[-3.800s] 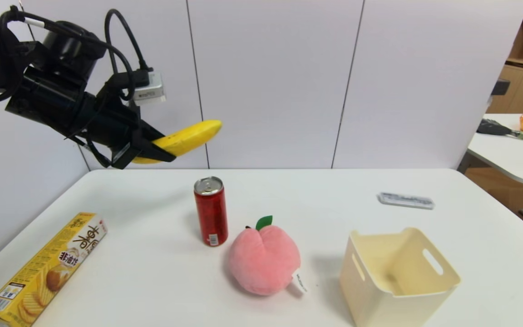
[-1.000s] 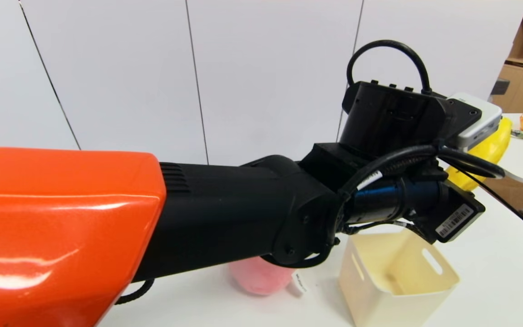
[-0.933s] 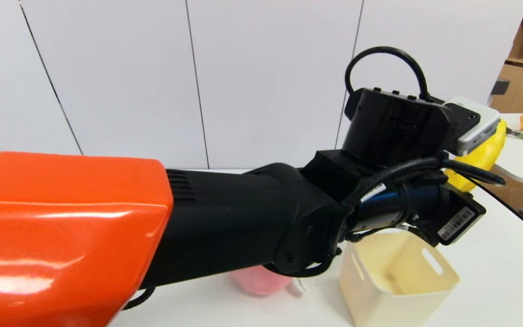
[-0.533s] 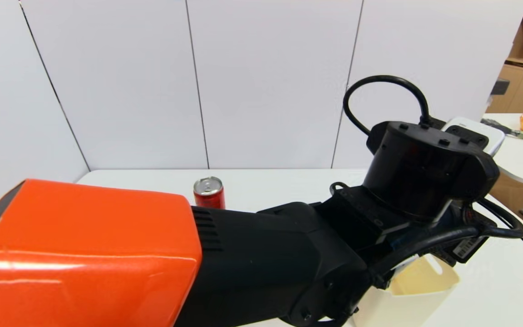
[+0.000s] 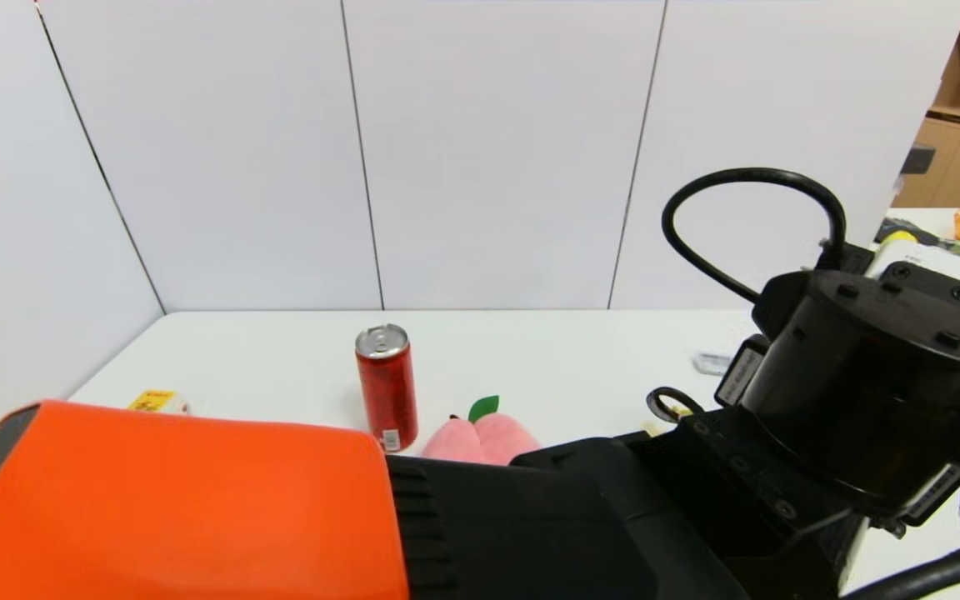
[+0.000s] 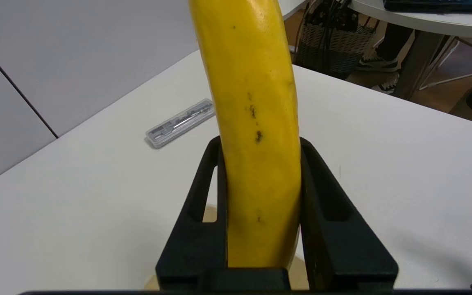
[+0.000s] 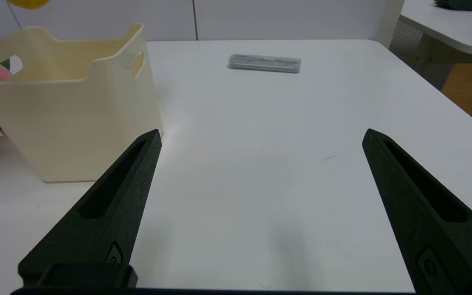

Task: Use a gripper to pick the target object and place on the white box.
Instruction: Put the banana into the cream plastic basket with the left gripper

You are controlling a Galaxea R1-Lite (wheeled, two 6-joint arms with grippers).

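Note:
My left gripper (image 6: pixel 260 141) is shut on the banana (image 6: pixel 256 123), a yellow fruit with brown specks that sticks out past both black fingers. Slivers of the cream-white box (image 6: pixel 209 214) show just under the fingers. In the head view the orange-and-black left arm (image 5: pixel 863 392) reaches across to the right and hides both banana and box. The right wrist view shows the white box (image 7: pixel 68 106) upright and empty, with a yellow end of the banana (image 7: pixel 27 3) above it. My right gripper (image 7: pixel 261 132) stands open over bare table beside the box.
A red can (image 5: pixel 387 387) and a pink plush peach (image 5: pixel 484 437) stand mid-table. A flat grey case (image 7: pixel 264 63) lies beyond the box. A corner of the yellow snack carton (image 5: pixel 159 402) shows at the left. Another table (image 5: pixel 955 250) stands at the far right.
The left arm has swung to the right with the banana, covering the box in the head view; the can and peach have come back into sight.

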